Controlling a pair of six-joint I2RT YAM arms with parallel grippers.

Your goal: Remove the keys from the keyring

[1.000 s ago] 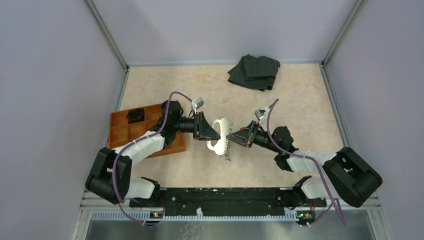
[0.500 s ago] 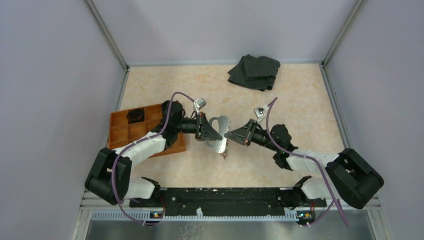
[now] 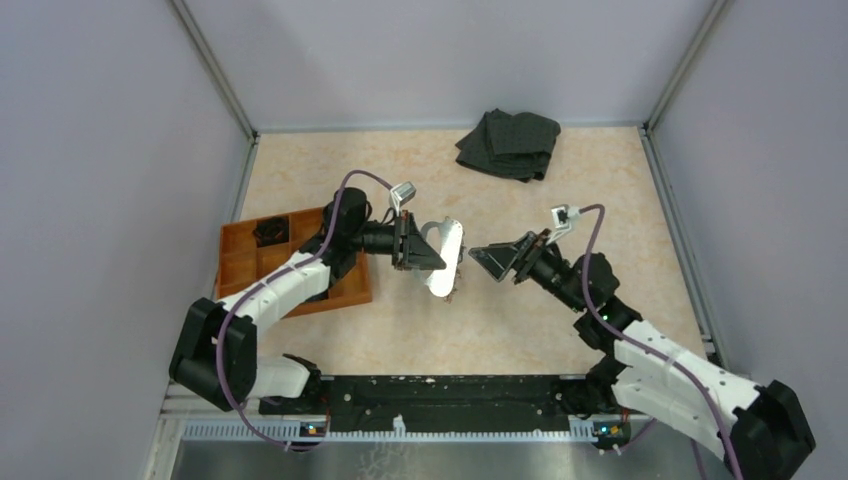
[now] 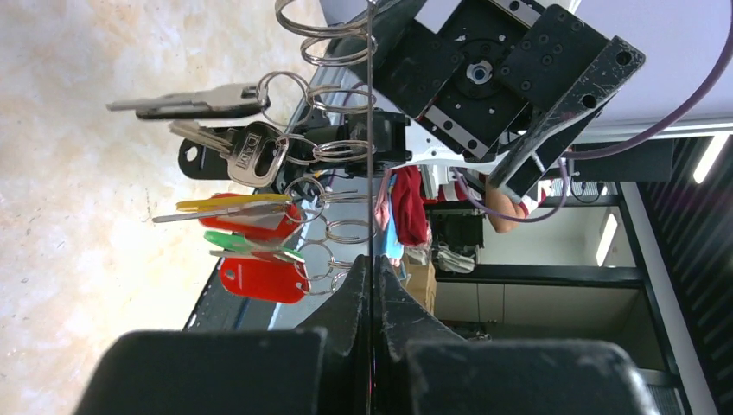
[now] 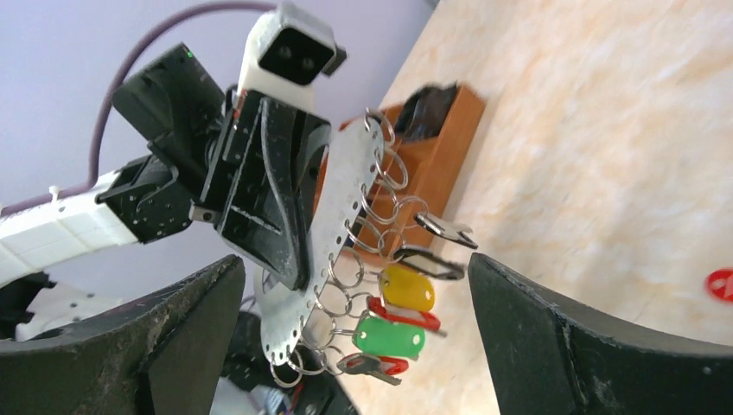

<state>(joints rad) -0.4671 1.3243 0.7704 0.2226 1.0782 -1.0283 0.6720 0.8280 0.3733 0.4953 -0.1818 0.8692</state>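
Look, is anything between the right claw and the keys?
Nothing visible. The open right claw faces the small silvery keys with coloured plastic heads across empty air. They hang from the flat silvery metal keyring in the left claw.

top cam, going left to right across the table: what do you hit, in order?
orange tray → left tool, shut on the keyring → keyring → right tool, open and clear of it. Dark cloth at the back is left out: its span overlaps the right tool's.
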